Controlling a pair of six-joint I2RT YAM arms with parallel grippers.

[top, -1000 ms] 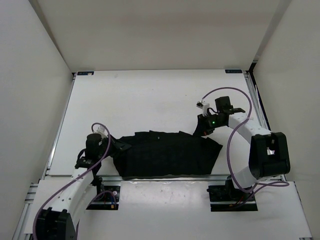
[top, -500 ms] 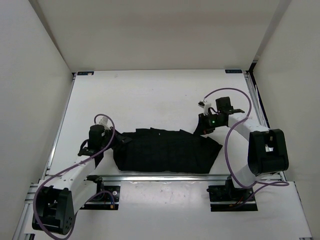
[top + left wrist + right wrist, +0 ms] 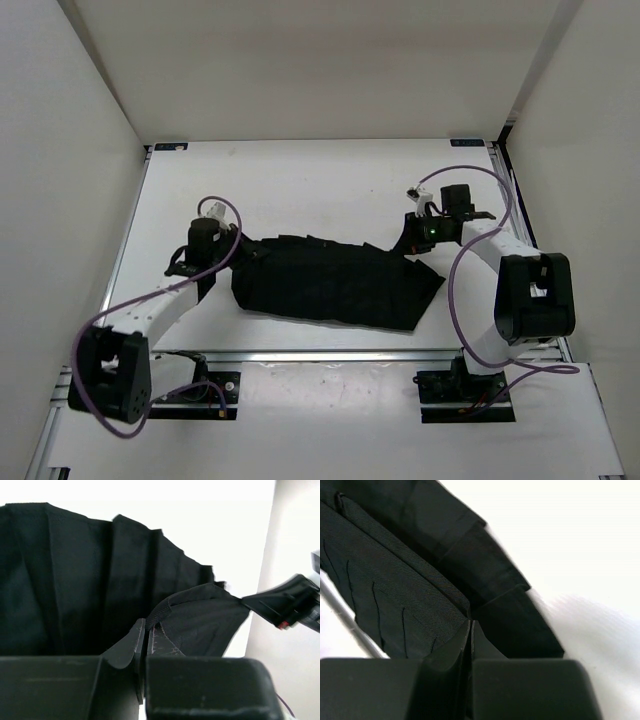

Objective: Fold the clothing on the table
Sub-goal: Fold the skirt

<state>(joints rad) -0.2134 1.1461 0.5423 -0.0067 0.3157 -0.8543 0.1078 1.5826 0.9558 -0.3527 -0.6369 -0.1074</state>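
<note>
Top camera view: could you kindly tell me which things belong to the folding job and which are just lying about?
Belongs to the job:
- clothing
- table
- left claw, shut on the clothing's edge
- right claw, shut on the clothing too

Not part of it (rig fixtures):
- purple cables
- metal rail
- white walls

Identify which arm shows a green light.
The right arm: a green light glows by its wrist; the left arm shows none.

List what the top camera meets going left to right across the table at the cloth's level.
The left gripper, pinching one end of the clothing → the clothing itself → the right gripper, pinching the other end.
</note>
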